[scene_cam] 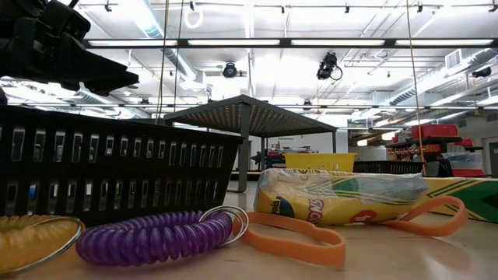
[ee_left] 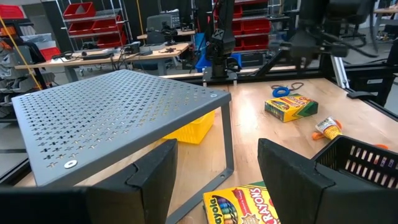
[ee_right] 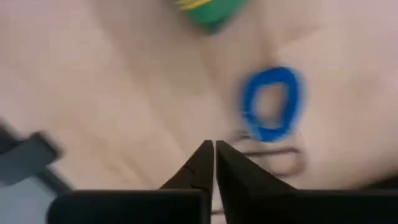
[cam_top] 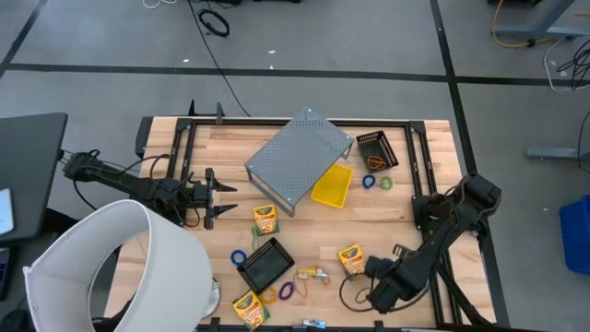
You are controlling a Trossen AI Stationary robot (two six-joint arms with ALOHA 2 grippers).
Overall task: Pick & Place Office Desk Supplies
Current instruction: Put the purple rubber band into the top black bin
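Three crayon boxes (cam_top: 265, 219) lie on the bench (cam_top: 387, 217): one beside the grey metal stand (cam_top: 300, 157), one beside the black tray (cam_top: 265, 265), one by the right pincer (ee_right: 214, 148). The right pincer's fingers are nearly together, empty, a blue loop (ee_right: 271, 103) just beyond. The left pincer (cam_top: 224, 198) gapes wide, holding nothing, near the stand.

Overhead looks down; low camera sits beside the purple coil (scene_cam: 152, 237).

Wood-plank table (cam_top: 387, 235); matt perforated metal shelf (cam_top: 300, 155); glossy card crayon box (cam_top: 265, 219); plastic yellow bin (cam_top: 332, 186).
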